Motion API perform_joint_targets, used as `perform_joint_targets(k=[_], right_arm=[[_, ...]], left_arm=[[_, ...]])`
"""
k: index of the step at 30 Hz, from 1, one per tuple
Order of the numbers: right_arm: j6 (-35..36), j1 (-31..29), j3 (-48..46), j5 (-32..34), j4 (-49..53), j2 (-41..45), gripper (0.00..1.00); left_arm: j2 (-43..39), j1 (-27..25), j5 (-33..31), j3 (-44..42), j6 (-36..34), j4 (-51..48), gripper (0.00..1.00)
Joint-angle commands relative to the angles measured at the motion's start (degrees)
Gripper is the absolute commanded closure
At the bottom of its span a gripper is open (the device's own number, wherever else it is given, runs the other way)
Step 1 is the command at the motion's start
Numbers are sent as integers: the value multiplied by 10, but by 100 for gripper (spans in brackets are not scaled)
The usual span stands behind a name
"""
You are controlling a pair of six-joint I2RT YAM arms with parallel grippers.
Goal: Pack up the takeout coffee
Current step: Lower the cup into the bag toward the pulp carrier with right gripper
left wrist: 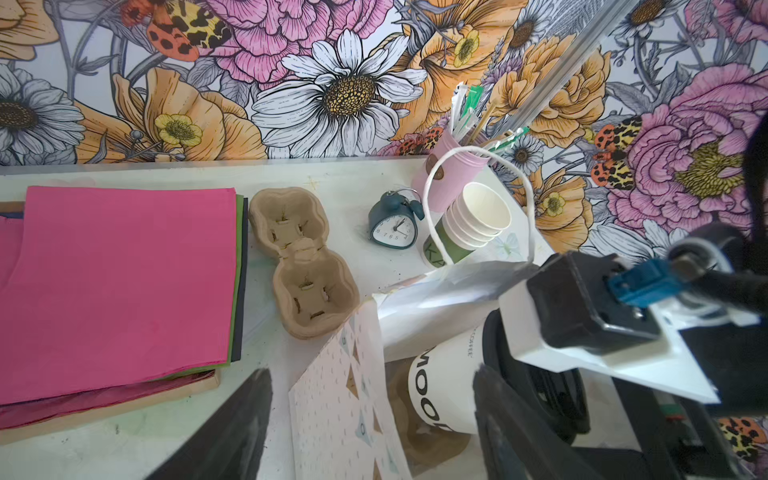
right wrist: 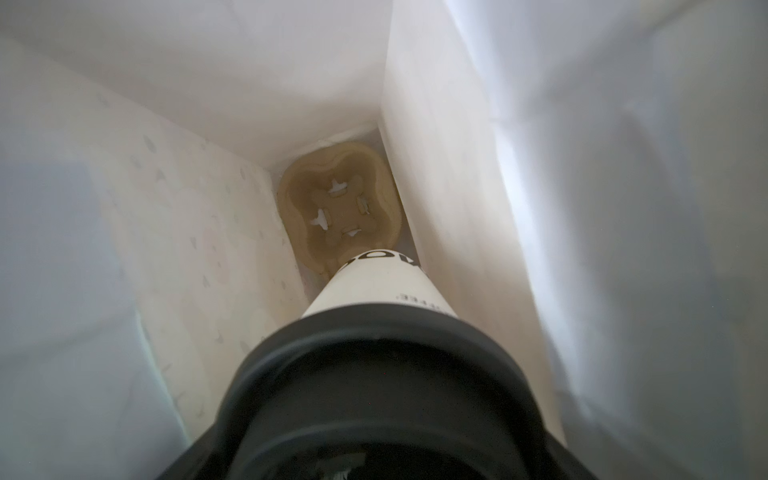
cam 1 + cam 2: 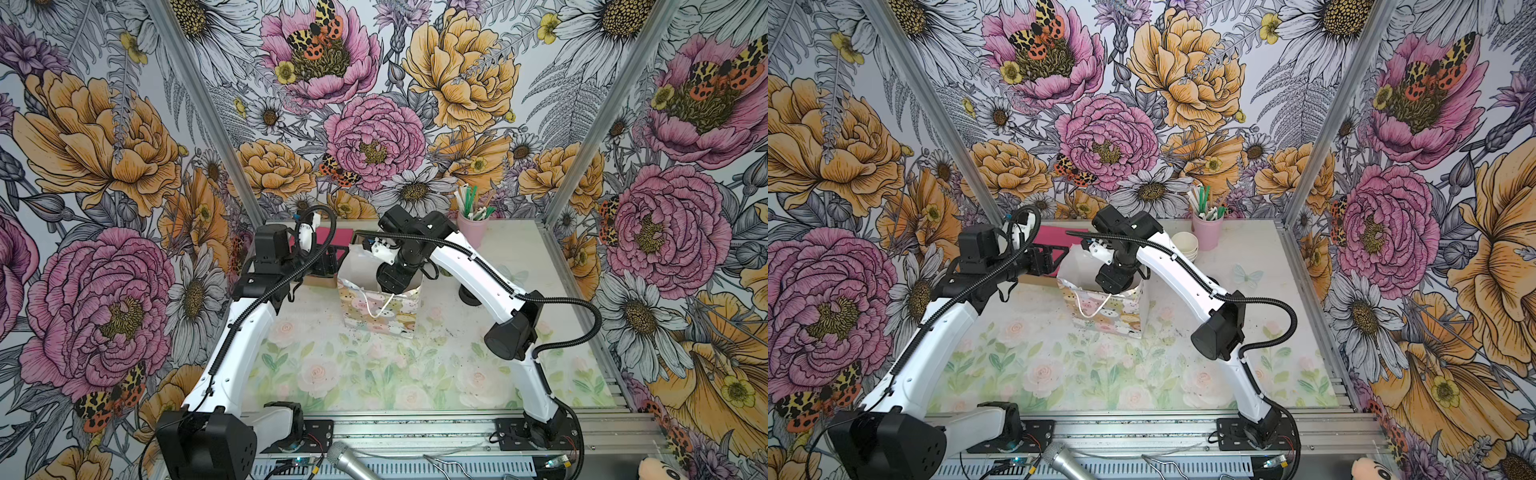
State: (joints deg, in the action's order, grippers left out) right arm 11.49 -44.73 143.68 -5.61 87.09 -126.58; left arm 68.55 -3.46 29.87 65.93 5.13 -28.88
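The takeout coffee (image 2: 374, 286), a white paper cup with a black lid (image 2: 386, 374), hangs inside the floral paper bag (image 3: 378, 307), its base just above a brown pulp cup carrier (image 2: 336, 208) on the bag's floor. My right gripper (image 3: 395, 279) reaches down through the bag's mouth and is shut on the cup at the lid; its fingers are mostly hidden behind the lid. In the left wrist view the cup (image 1: 440, 386) shows through the bag's open top. My left gripper (image 1: 370, 428) is open at the bag's left rim, with the bag's side wall (image 1: 345, 395) between its jaws, not pinched.
Behind the bag lie a stack of pink napkins (image 1: 120, 282), a spare pulp carrier (image 1: 303, 262), a teal alarm clock (image 1: 392, 226), nested paper cups with a green bottom cup (image 1: 473, 220) and a pink cup of straws (image 3: 471, 226). A microphone (image 3: 349, 459) lies on the front rail.
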Motion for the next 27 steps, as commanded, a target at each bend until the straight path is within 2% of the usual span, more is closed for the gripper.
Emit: perform_joint_targets(k=[1,4,9,18,27], right_arm=[[26,-4,-6,3,6,-14,23],[29,-4,-10,-4,7,-16,24],[36,-3,-20,-10,8,-18,24],[41,-3,-35,-14,8,-29,25],[41,2,-40,-9,8,-44,26]], left_arm=[[11,5,24,23,1,-35,33],[23,5,26,29,8,-48,44],[32,3,41,32,14,-51,53],[46,-4,43,34,15,-51,62],[55,-12,40,39,15,-50,63]])
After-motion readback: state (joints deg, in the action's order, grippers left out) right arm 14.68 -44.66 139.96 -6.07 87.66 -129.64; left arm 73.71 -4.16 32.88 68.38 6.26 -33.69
